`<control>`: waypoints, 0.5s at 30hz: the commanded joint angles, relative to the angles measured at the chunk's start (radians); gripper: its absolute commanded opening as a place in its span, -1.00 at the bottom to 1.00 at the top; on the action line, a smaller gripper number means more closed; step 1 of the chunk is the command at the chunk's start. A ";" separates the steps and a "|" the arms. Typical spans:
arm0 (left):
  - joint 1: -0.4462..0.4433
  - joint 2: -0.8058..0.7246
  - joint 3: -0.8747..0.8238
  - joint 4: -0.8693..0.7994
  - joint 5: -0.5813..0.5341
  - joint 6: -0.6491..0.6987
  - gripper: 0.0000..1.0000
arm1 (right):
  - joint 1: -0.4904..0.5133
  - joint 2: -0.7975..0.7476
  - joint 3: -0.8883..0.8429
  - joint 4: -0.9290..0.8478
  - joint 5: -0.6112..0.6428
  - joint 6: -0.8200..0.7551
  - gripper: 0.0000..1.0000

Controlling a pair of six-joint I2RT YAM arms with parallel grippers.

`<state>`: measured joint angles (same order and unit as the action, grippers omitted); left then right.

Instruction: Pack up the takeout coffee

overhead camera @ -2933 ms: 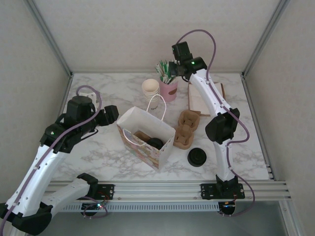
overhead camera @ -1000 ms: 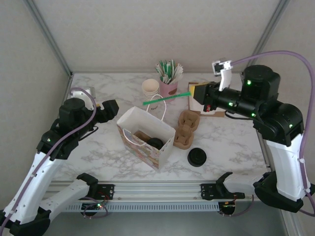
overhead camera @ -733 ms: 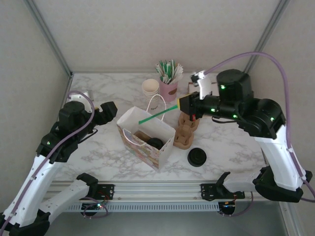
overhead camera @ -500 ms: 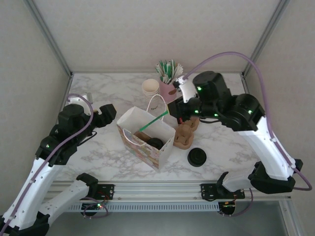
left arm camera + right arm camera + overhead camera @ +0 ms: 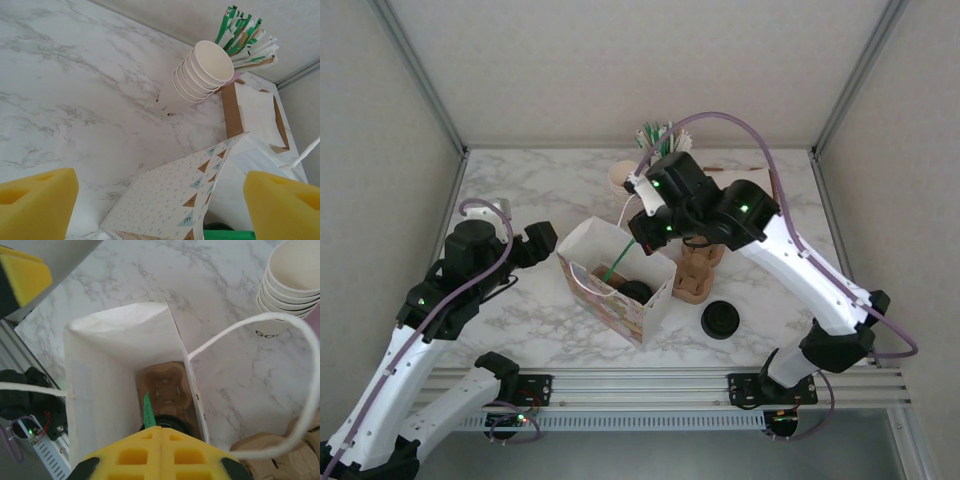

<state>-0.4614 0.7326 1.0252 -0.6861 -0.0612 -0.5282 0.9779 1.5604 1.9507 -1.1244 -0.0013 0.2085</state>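
The takeout coffee (image 5: 636,291) sits inside the open paper bag (image 5: 620,285). Its black lid (image 5: 174,421) rests in a brown cup tray (image 5: 165,385) on the bag's floor. My right gripper (image 5: 645,233) hovers over the bag mouth. Its yellow pads (image 5: 161,430) are shut on a green wrapped straw (image 5: 147,412), whose tip points down into the bag beside the lid. My left gripper (image 5: 542,240) stands open just left of the bag (image 5: 175,200), with nothing between its pads (image 5: 35,200).
A loose black lid (image 5: 720,320) lies right of the bag, with spare brown trays (image 5: 698,262) behind it. A stack of cream cups (image 5: 202,75), a cup of straws (image 5: 245,37) and a napkin holder (image 5: 255,115) stand at the back. The bag's white handle (image 5: 280,320) loops up.
My right arm has swung from the back right leftward and up over the bag, carrying the green straw, and its tip now dips into the bag. The left arm has barely moved.
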 commanded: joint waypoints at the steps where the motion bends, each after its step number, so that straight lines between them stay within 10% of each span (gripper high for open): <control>1: -0.008 -0.016 -0.011 -0.009 0.005 -0.013 0.72 | 0.017 0.032 -0.015 0.039 -0.019 -0.011 -1.00; 15: -0.008 -0.014 -0.025 -0.009 0.016 -0.012 0.69 | 0.052 0.155 -0.012 0.048 0.032 -0.012 -1.00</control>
<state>-0.4614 0.7319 1.0103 -0.6853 -0.0605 -0.5285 1.0157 1.6958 1.9324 -1.0843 0.0013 0.2081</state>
